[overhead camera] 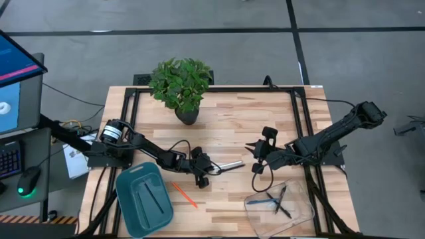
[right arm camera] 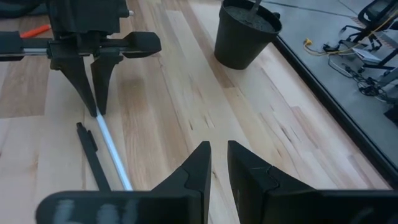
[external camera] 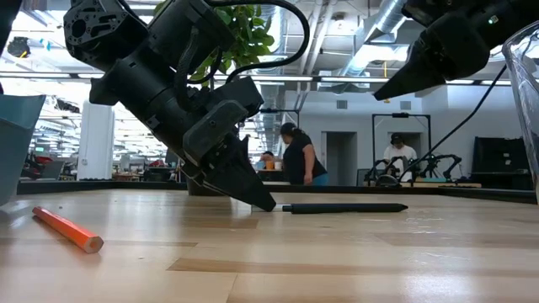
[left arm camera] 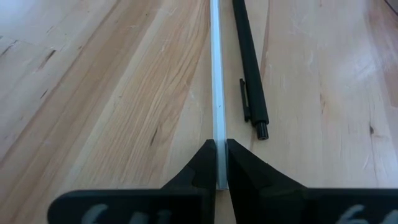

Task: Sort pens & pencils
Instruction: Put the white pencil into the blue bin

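Note:
A whitish pen (left arm camera: 216, 74) and a black pen (left arm camera: 249, 62) lie side by side on the wooden table near its middle. My left gripper (overhead camera: 214, 167) is shut on the whitish pen's end toward the table's left, fingertips down at the tabletop (external camera: 263, 202). Just right of the two pens, my right gripper (right arm camera: 217, 149) hovers above the table, open by a narrow gap and holding nothing. An orange pencil (overhead camera: 184, 194) lies flat beside the teal tray (overhead camera: 133, 192). A clear container (overhead camera: 302, 212) at the near right holds a blue pen (overhead camera: 264, 199) and black ones (overhead camera: 282, 202). My left gripper pinches the whitish pen's end (left arm camera: 219, 140), the one toward the table's left, between its two fingertips. The fingers slant down from the table's left, roughly in line with the pen. The pen lies flat on the table, stretching away from the fingers.
A potted plant (overhead camera: 180, 83) stands at the far middle of the table. The black pen lies almost against the whitish one. People stand in the room far behind the table (external camera: 299, 156). A monitor and mouse sit on a desk beyond the table's left edge.

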